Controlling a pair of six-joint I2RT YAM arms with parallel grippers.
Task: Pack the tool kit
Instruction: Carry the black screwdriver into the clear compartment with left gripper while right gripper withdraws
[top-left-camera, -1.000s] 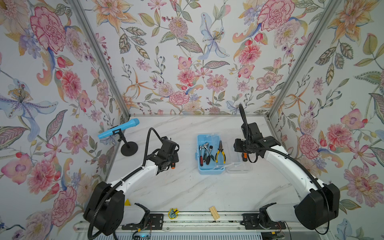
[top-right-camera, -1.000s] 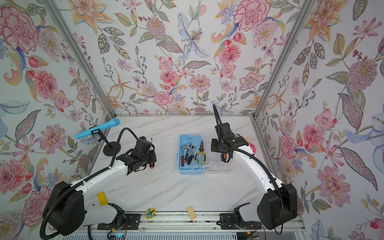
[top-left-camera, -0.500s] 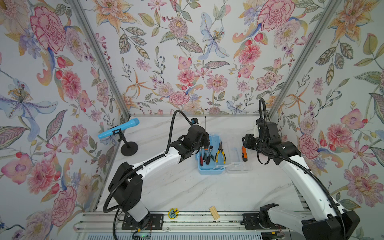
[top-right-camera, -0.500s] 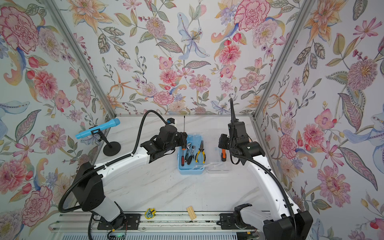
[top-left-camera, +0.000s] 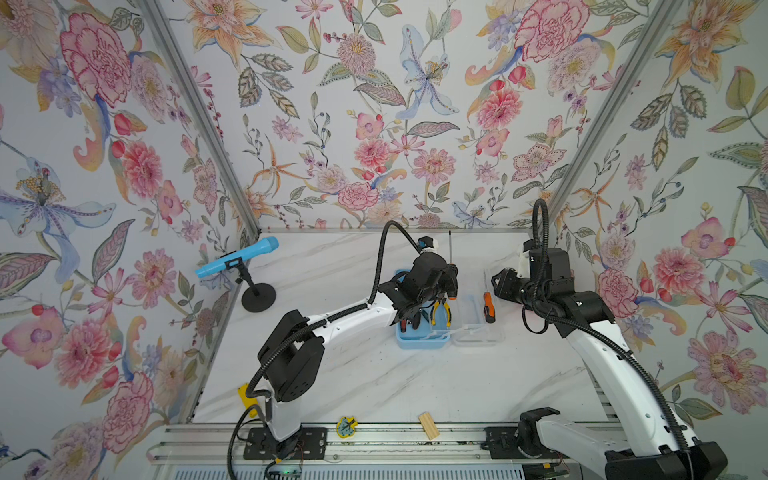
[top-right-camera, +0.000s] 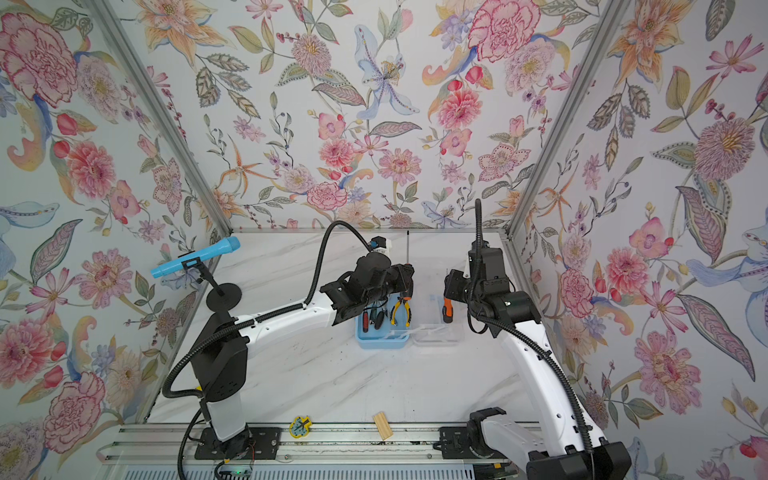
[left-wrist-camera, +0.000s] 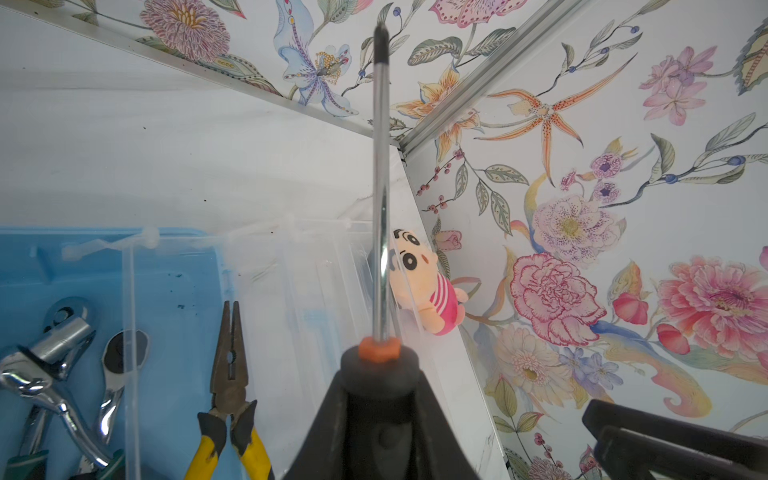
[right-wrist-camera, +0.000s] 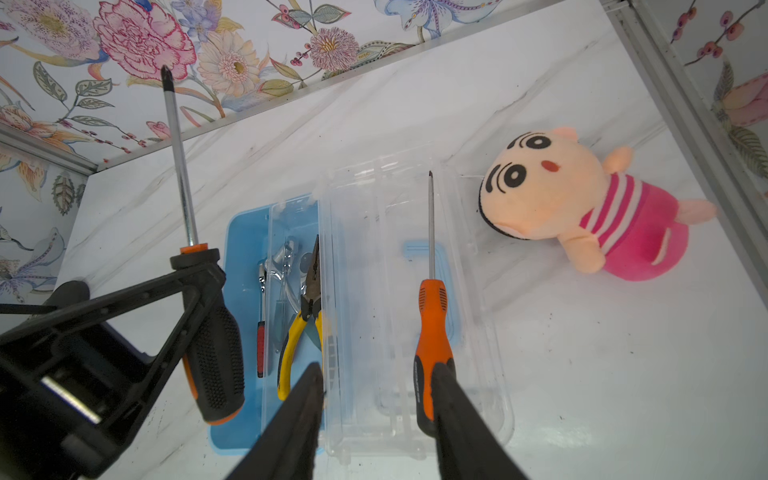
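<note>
Clamping stippled black screwdriver (right-wrist-camera: 214, 345), left claw (left-wrist-camera: 379, 386); right claw (right-wrist-camera: 377, 370) apart near slim orange screwdriver (right-wrist-camera: 430, 332).

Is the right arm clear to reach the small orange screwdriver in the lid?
Probably yes: the right gripper is open beside the small orange screwdriver, alone in the clear lid; the left gripper holds a large screwdriver by the blue tray.

In my left gripper (left-wrist-camera: 380, 374) the big screwdriver (left-wrist-camera: 379, 208) has a mirror-bright metal shaft and a matt black, dimpled rubbery grip; the small screwdriver (right-wrist-camera: 430, 332) at my right gripper (right-wrist-camera: 378, 368) has a glossy orange plastic handle. Under them: clear glossy plastic lid (right-wrist-camera: 374, 216), blue plastic tray (right-wrist-camera: 239, 249), smooth table (right-wrist-camera: 582, 374).
</note>
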